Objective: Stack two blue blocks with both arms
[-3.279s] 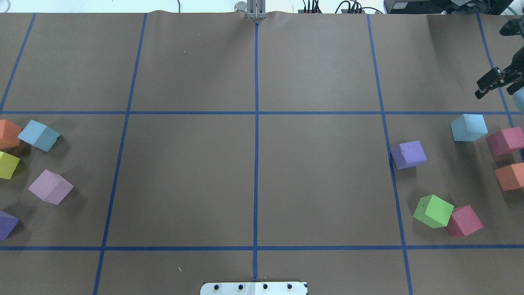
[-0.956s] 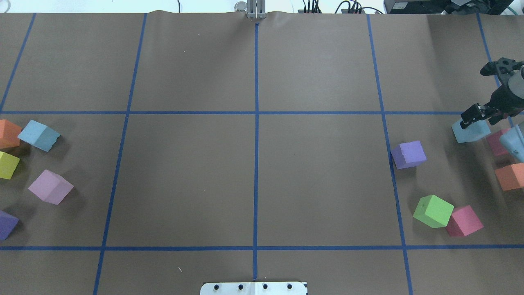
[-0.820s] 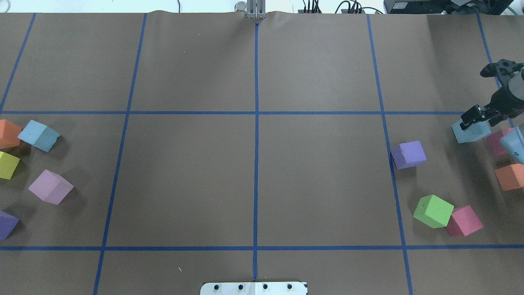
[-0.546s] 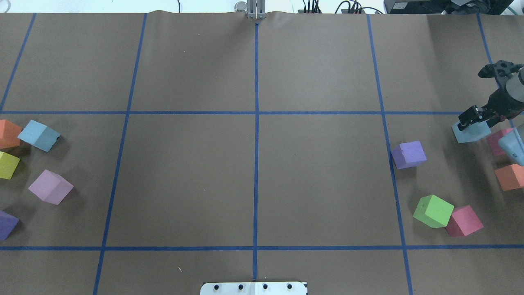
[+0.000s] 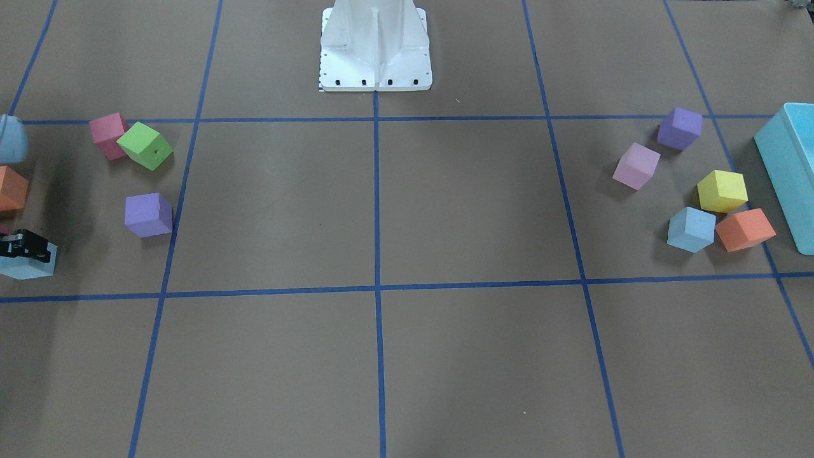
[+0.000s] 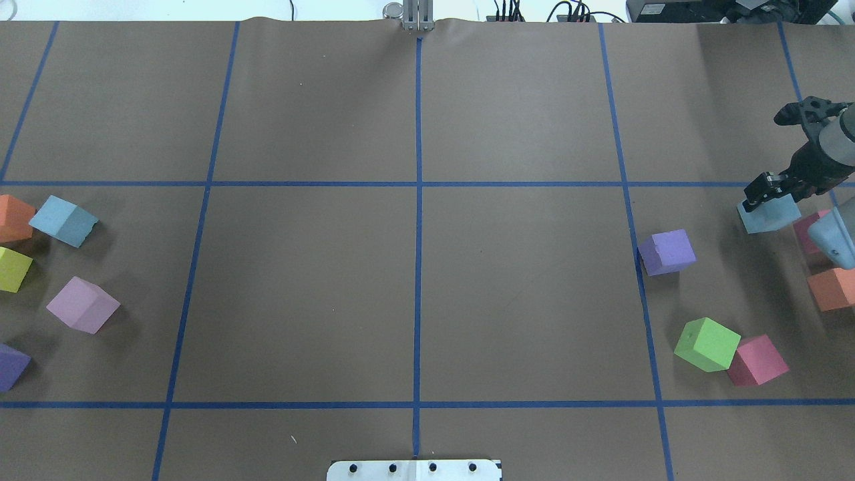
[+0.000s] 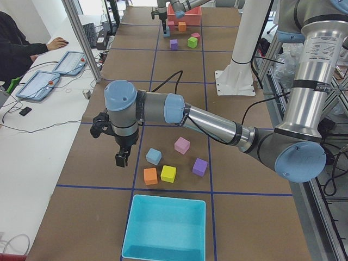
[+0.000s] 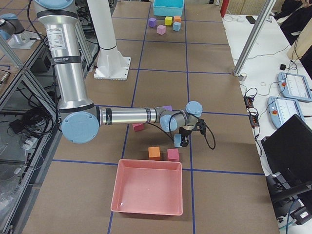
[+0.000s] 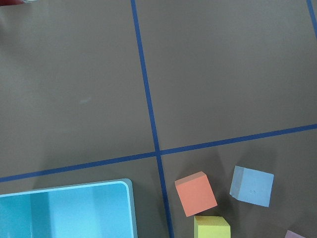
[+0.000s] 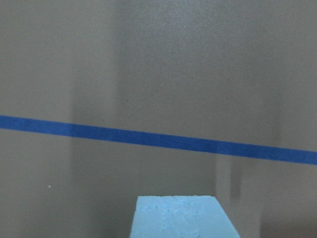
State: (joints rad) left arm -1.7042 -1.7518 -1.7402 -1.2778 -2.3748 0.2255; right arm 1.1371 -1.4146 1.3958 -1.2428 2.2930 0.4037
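The right gripper (image 6: pixel 769 197) is at the right edge of the overhead view, right on top of one blue block (image 6: pixel 768 217). Its black fingers are down at the block's top. They are not squeezing it yet.

A pink block (image 6: pixel 805 230) sits just beside this one, toward the frame's edge, so there is little room on that side.

The other blue block (image 6: pixel 63 222) lies far off at the left edge of the same view and sits close to an orange block (image 6: pixel 13 217). In the left side view, the left gripper (image 7: pixel 122 159) hangs near it, a bit to its left. That gripper is open. The left arm is the nearer one for that block.

The wide brown middle of the table (image 6: pixel 414 280), between the two groups of blocks, looks like the best room for the stack.
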